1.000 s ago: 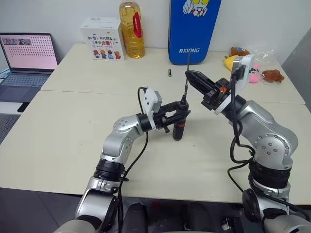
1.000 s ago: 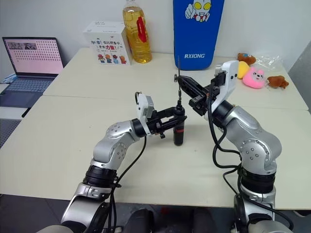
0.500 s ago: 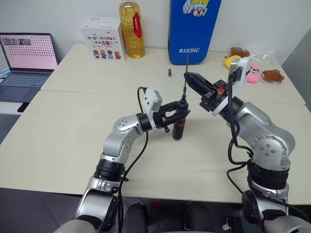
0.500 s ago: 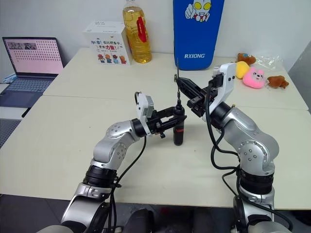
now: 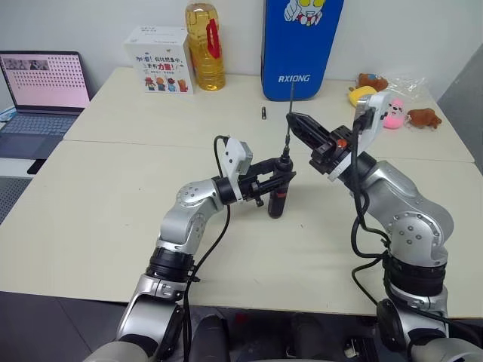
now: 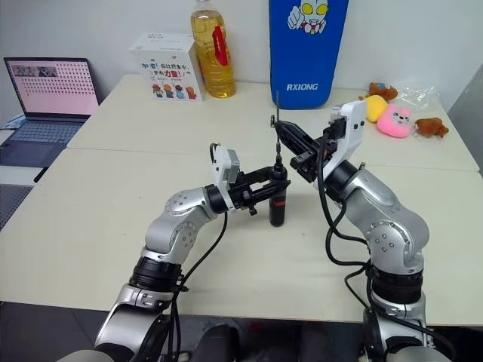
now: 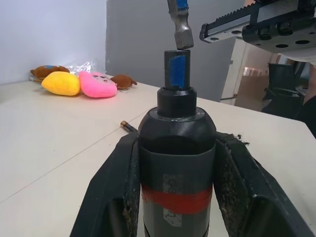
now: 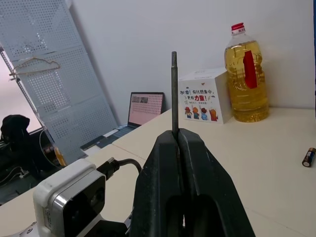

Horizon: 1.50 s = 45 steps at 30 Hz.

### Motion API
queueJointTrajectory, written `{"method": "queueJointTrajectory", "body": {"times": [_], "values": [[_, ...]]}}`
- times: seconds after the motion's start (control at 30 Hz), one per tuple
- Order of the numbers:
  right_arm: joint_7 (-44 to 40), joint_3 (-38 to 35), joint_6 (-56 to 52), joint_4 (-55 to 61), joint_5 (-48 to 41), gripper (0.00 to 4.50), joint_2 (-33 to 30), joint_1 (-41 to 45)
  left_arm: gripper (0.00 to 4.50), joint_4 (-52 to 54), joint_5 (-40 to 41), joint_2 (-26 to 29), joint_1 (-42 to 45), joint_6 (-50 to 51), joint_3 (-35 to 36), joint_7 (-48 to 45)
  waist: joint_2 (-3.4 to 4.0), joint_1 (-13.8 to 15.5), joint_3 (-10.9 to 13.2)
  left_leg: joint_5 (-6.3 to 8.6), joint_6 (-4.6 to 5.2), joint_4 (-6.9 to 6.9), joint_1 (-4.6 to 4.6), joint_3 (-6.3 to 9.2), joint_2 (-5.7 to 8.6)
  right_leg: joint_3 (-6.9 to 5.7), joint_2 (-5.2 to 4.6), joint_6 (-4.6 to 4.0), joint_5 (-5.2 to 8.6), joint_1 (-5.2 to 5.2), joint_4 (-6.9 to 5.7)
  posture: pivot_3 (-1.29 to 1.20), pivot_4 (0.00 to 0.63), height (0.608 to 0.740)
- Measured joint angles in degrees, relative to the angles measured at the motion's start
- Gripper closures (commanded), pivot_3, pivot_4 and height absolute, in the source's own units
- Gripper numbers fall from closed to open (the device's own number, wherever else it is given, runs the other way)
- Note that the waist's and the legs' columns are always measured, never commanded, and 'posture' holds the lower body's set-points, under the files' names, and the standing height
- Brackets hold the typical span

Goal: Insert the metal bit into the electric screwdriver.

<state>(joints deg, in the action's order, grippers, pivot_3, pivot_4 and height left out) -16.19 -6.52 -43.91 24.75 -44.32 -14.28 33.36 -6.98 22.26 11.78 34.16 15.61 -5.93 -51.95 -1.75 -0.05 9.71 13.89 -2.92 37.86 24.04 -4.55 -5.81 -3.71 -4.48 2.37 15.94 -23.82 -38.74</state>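
Head views: the left gripper [image 5: 281,179] clamps the screwdriver [image 5: 278,196] upright at mid-table; the right gripper [image 5: 293,119] pinches the bit [image 5: 290,121] vertically just above it.

Left wrist view: the bit's end hangs just over the screwdriver's tip.

Right wrist view: pressed fingers [image 8: 163,163] grip the upright bit.

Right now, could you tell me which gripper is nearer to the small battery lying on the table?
Left. The right gripper holds the metal bit high above the table; the left gripper, clamping the electric screwdriver, sits lower, just beneath it.
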Motion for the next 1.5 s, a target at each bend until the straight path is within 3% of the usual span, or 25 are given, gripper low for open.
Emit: {"method": "queueJointTrajectory", "body": {"times": [1.5], "values": [[2.7,4.8,1.1,6.1,4.4,4.48,-1.7,-5.6,2.83,0.8,-0.2,-0.2,-0.9,0.0,-0.1,2.6,0.00,0.0,0.0,0.00,0.00,0.02,-0.09,0.03,0.00,-0.01,0.00,0.00,0.00,0.09,-0.01,0.00,0.150,0.740]]}}
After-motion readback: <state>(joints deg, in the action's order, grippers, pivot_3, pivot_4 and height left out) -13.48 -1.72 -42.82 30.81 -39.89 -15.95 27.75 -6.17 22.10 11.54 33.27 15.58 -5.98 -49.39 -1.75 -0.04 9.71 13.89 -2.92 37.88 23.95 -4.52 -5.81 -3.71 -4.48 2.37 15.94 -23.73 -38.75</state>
